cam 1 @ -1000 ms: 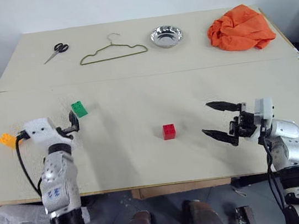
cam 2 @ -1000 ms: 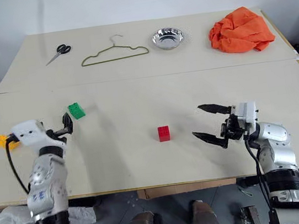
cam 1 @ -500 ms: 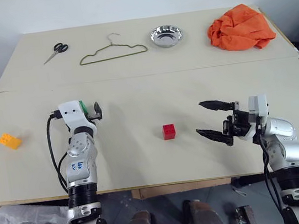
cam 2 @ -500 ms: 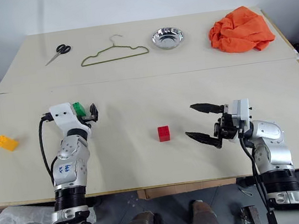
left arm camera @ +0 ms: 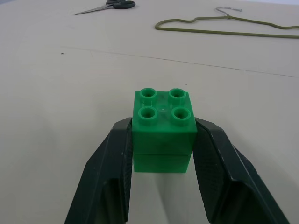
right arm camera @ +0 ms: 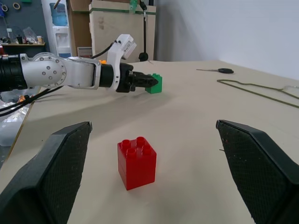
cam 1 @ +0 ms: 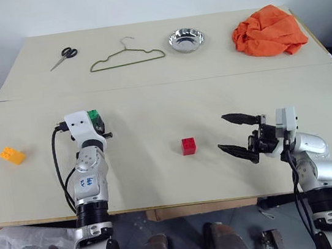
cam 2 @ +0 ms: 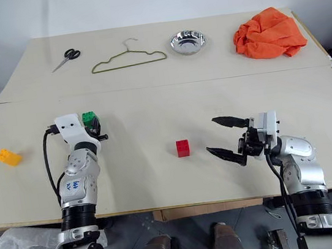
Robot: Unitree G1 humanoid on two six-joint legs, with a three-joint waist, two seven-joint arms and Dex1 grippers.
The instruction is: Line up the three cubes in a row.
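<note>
Left wrist view; green cube (left arm camera: pixel 163 128) pinched; hanger (left arm camera: pixel 224 25), scissors (left arm camera: pixel 107 5) beyond

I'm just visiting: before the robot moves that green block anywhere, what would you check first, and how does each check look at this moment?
1. Left hand closed on the green block: ok, a finger presses each side.
2. Green block upright in the grip: ok, studs face up.
3. Red block free as an anchor for the row: ok, it stands alone mid-table.
4. Table between green and red blocks clear: ok, nothing lies there.
5. Right hand out of the way: ok, open, just right of the red block, not touching it.
6. Orange-yellow block in the row: not ok, it sits apart near the table's left edge.
</note>
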